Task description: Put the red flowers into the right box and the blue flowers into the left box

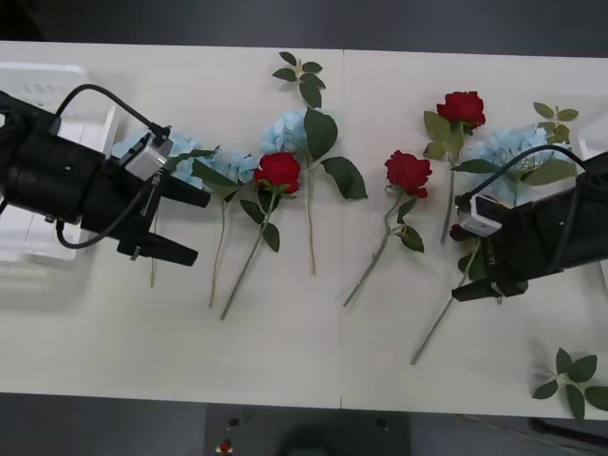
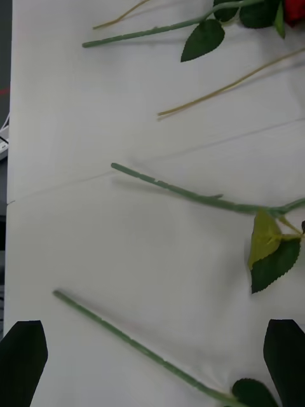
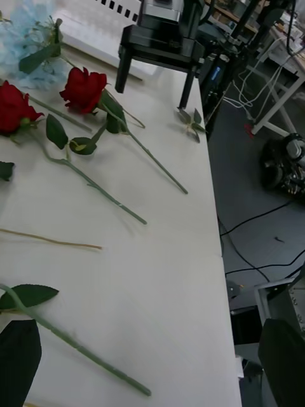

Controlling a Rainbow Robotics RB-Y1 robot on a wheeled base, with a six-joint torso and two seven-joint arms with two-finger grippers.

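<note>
Spread wide and empty, left gripper [image 1: 176,226] by blue flowers [image 1: 285,133], right gripper [image 1: 480,245] over red flowers [image 1: 277,171].

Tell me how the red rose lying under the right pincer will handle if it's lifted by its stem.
The stem looks thin and long, so it will probably flex, and the bloom end may sag. Round and narrow, it might twist or slip between the open right pincer fingers. It looks light, and its leaves could snag.

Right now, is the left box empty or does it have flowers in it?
Empty as far as visible: the left box shows bare ridged bottom, partly hidden by the left arm; blue flowers lie on the table.
</note>
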